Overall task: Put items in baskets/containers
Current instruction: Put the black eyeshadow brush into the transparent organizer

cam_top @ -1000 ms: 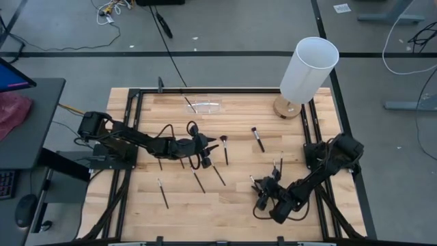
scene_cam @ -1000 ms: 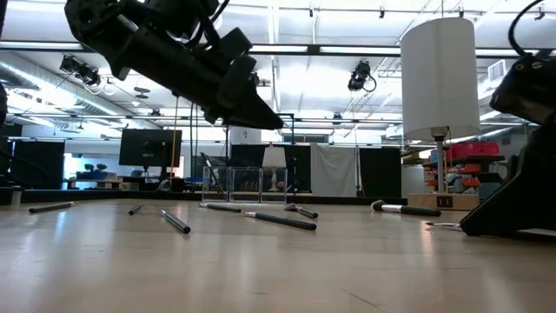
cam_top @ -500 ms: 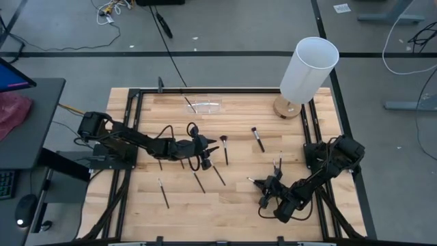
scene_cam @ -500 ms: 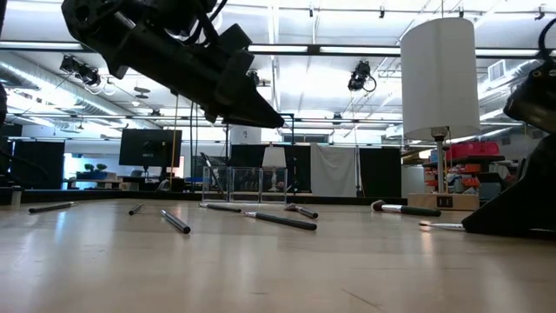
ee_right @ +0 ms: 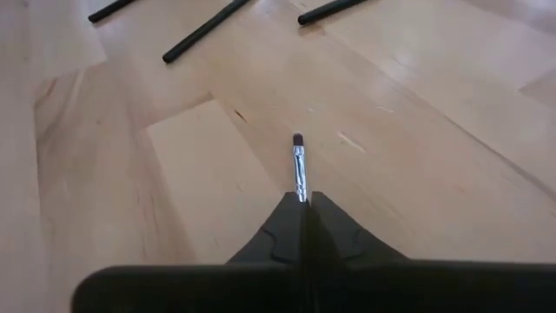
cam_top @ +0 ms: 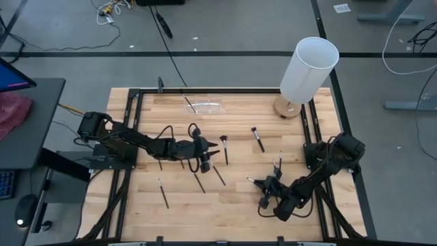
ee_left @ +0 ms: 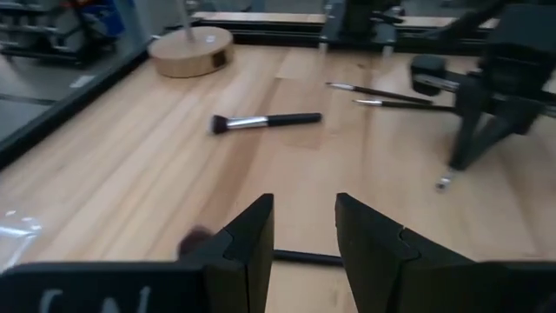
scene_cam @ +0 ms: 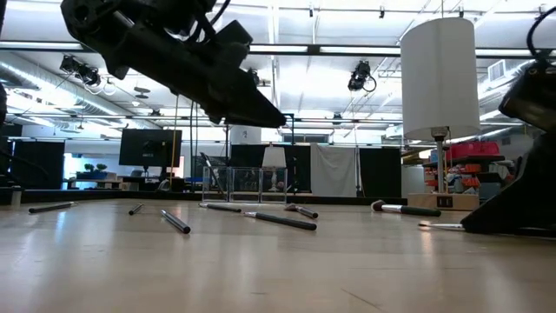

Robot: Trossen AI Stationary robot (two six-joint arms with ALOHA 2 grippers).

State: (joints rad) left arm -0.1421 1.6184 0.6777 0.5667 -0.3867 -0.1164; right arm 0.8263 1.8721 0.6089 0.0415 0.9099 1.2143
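Right gripper [ee_right: 303, 202] pinches a thin brush [ee_right: 299, 165] for transfer to the clear box [cam_top: 205, 106]; left gripper [ee_left: 304, 230] hovers spread above another brush [ee_left: 306, 257].

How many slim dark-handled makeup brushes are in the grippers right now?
1. The right gripper is shut on a thin silver-ferruled brush, front right; the open left gripper holds none.

The counter [cam_top: 232, 198] is pale butcher-block wood inside a black frame. A clear organiser box [cam_top: 206, 106] lies at its far edge, and a round wooden base [cam_top: 287, 107] carrying a white cylinder [cam_top: 308, 69] stands at the far right corner. Makeup brushes lie scattered on it: a silver-ferruled brush [cam_top: 257, 139], a fan-tipped brush [cam_top: 224, 147], and a thin brush [cam_top: 163, 193] lying apart near the left front.
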